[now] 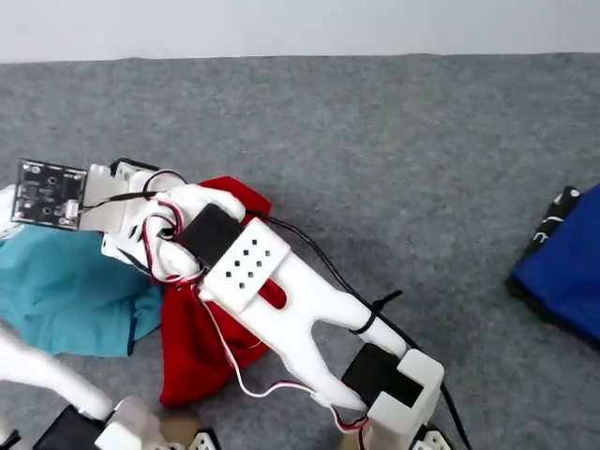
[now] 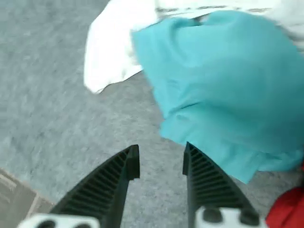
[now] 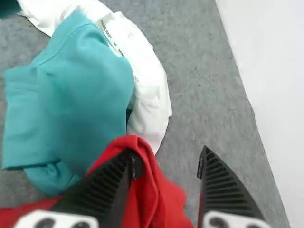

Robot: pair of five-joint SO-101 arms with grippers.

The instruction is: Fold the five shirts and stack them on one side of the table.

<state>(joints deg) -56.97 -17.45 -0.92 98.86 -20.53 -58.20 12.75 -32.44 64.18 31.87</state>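
A crumpled red shirt (image 1: pixel 192 347) lies at the front left of the grey table, partly under my right arm (image 1: pixel 281 291), which stretches from the front toward the far left. My right gripper (image 3: pixel 166 166) is open just above the red shirt (image 3: pixel 156 199), with a raised fold against one finger (image 3: pixel 124 173). A teal shirt (image 1: pixel 75 291) lies to its left, over a white shirt (image 3: pixel 147 95). My left gripper (image 2: pixel 161 164) hangs open over bare table, close to the edge of the teal shirt (image 2: pixel 228 85) and near the white shirt (image 2: pixel 114 47).
A blue shirt (image 1: pixel 567 272) lies at the right edge of the table with a dark cloth edge (image 1: pixel 558 216) beside it. The left arm's white link (image 1: pixel 37 375) crosses the front left corner. The grey table (image 1: pixel 375 141) runs back to a white wall (image 1: pixel 281 28).
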